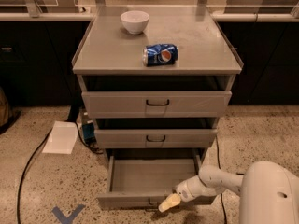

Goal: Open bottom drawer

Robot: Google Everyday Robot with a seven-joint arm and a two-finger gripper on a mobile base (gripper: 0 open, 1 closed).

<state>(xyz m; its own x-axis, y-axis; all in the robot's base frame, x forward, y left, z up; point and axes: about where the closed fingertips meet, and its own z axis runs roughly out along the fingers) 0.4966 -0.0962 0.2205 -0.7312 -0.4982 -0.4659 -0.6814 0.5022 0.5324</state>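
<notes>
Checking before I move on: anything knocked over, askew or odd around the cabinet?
The soda can lies on its side on the cabinet top. The bottom drawer is pulled out, and the gripper is at its front edge. Nothing looks spilled.
</notes>
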